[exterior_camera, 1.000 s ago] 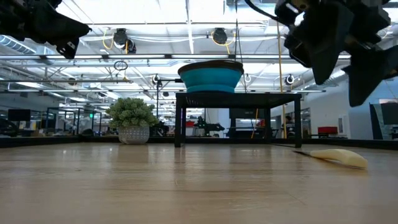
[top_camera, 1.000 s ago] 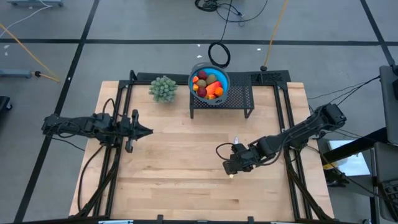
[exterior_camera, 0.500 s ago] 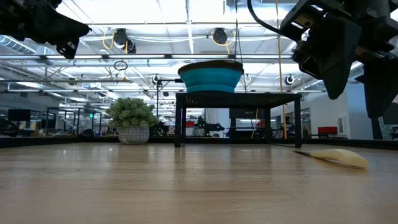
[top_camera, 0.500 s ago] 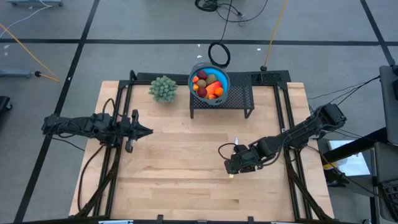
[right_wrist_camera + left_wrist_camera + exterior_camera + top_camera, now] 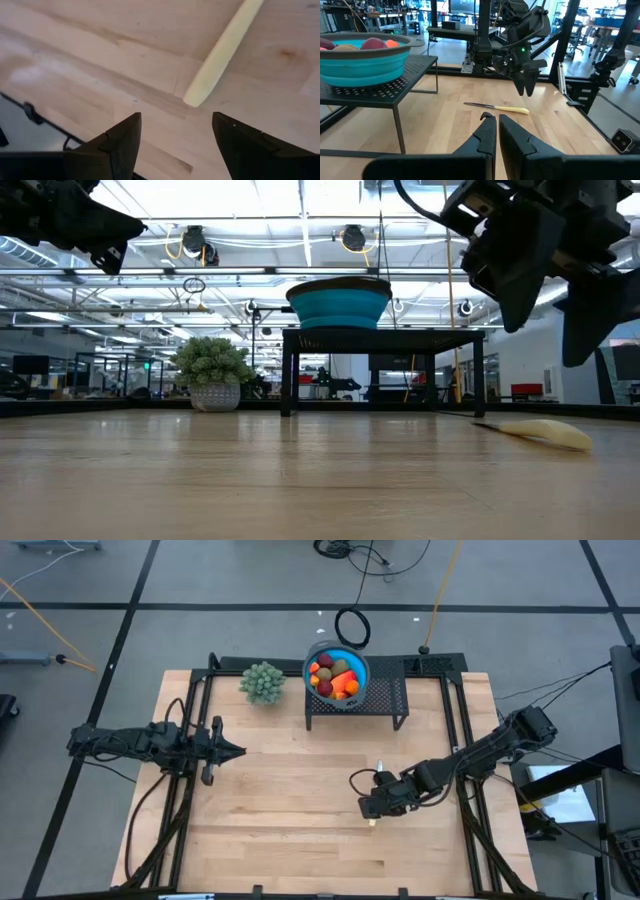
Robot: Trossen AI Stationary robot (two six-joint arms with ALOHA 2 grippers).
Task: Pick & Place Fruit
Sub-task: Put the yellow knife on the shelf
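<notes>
Barely anything is shifting: the right claw (image 5: 372, 808) is wobbling slightly over the knife (image 5: 222, 52) a little right of the bench's (image 5: 280, 840) middle, fingers spread and empty. That's doing nothing for the fruit (image 5: 334, 676), which is sitting in the blue bowl (image 5: 312, 662) on the black rack (image 5: 385, 700) at the far edge (untouched, I'd guess). The left claw (image 5: 495, 120) is waiting nearly shut near the left edge. The fruit is in plain view from above.
</notes>
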